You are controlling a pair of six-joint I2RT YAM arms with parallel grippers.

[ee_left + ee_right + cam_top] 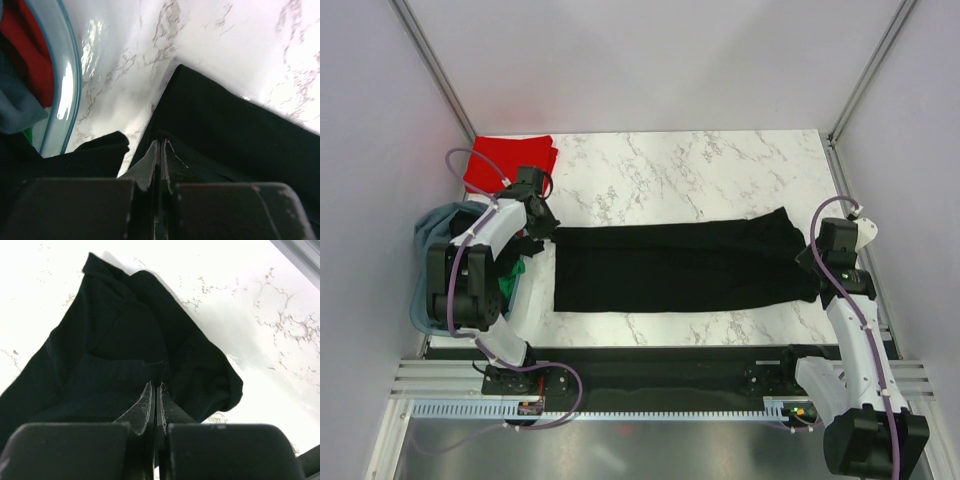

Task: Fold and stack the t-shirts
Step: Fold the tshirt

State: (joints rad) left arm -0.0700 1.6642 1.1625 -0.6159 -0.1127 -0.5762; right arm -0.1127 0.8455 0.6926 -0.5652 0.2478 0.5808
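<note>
Hands both clamped on cloth: left hand (161, 145) pinches one end of the black t-shirt (680, 265), right hand (154, 387) the other, shirt stretched flat between them on the worktop (700, 170). Red t-shirt (510, 160) beyond the left hand.

A white marble table (700, 170), veined all over with thin grey lines; across its middle lies a plain black t-shirt (680, 265), one solid colour with no print (both wrist views show the same even, matte black); at the far left corner, a bright red t-shirt (510, 160), also plain; at the left edge, a grey-blue tub (432, 228) with green cloth (516, 270) showing inside; the left arm (485, 235) and right arm (855, 330) are white and black, each trailing purple cables (450, 285); the left gripper (161, 142) and right gripper (155, 386) have dark grey, scuffed fingers; a black strip (660, 372) lines the near edge; the walls (620, 60) are pale grey.
</note>
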